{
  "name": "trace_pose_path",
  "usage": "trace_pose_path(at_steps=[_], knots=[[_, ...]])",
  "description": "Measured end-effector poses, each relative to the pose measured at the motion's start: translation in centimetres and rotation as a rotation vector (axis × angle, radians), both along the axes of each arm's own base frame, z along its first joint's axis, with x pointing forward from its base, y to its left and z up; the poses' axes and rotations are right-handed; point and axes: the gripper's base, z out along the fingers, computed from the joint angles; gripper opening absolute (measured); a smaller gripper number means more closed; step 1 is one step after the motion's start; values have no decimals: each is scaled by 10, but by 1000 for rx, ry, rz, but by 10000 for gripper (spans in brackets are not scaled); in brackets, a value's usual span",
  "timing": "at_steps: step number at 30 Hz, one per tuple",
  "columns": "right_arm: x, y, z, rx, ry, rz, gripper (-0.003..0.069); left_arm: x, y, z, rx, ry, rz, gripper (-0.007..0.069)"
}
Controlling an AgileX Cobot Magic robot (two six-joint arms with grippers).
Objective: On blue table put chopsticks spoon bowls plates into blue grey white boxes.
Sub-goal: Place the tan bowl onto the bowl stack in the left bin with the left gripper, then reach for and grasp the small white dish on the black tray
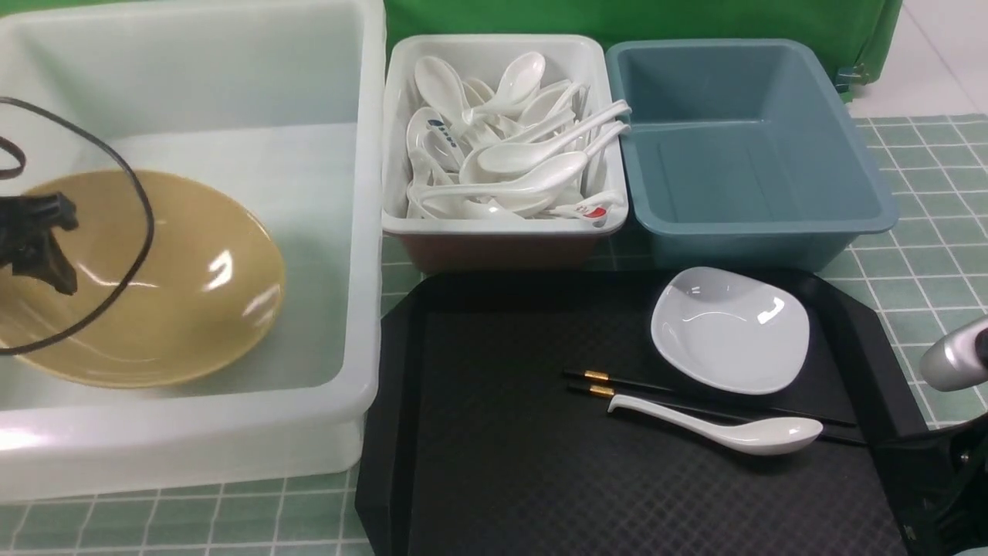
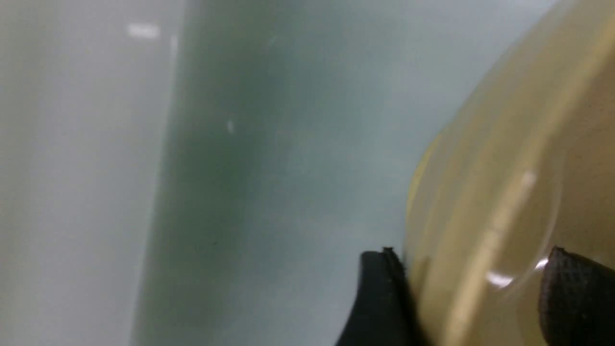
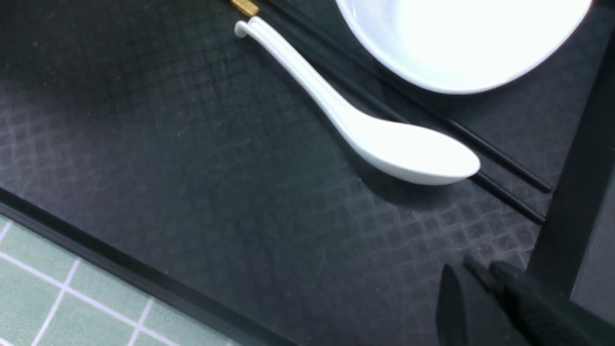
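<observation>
I see the yellow bowl [image 1: 193,286] lying tilted inside the large translucent box [image 1: 370,232] at the left edge of the surface [image 1: 911,286]. My left fingers [image 2: 379,293] stand spread on either side of its rim, wider than the rim itself, so they are not clamping it. My right fingers [image 3: 461,307] hover over the black tray [image 1: 502,432] at the right edge, all but closed and holding nothing. On the tray's right part the white dish [image 1: 729,328] sits with the chopsticks [image 1: 596,376] just in front of it, and the spoon [image 1: 741,432] lies along the nearer one. Along the far edge the small white box [image 1: 502,224], heaped with white spoons, stands beside the blue-grey box [image 1: 764,228].
</observation>
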Motion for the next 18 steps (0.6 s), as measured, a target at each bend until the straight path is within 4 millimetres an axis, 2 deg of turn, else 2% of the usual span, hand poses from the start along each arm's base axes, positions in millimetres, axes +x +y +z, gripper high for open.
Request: trace_pose_path(at_steps=[2, 4, 7, 9, 11, 14, 16, 17, 18], knots=[[0, 0, 0, 0, 0, 0, 96, -4, 4, 14, 51, 14, 26, 517], [0, 0, 0, 0, 0, 0, 98, -7, 6, 30, 79, -7, 52, 568], [0, 0, 0, 0, 0, 0, 99, -9, 0, 47, 72, -57, 63, 583], [0, 0, 0, 0, 0, 0, 100, -6, -9, 49, 49, -74, 28, 572], [0, 0, 0, 0, 0, 0, 99, -1, -17, 43, 33, -68, -14, 533], [0, 0, 0, 0, 0, 0, 99, 8, -28, 24, 11, -27, -59, 460], [0, 0, 0, 0, -1, -1, 99, 14, -32, -5, -9, 61, -75, 349], [0, 0, 0, 0, -1, -1, 99, 16, -31, -16, -8, 97, -73, 311], [0, 0, 0, 0, -1, -1, 99, 16, -30, -19, -6, 110, -72, 304]])
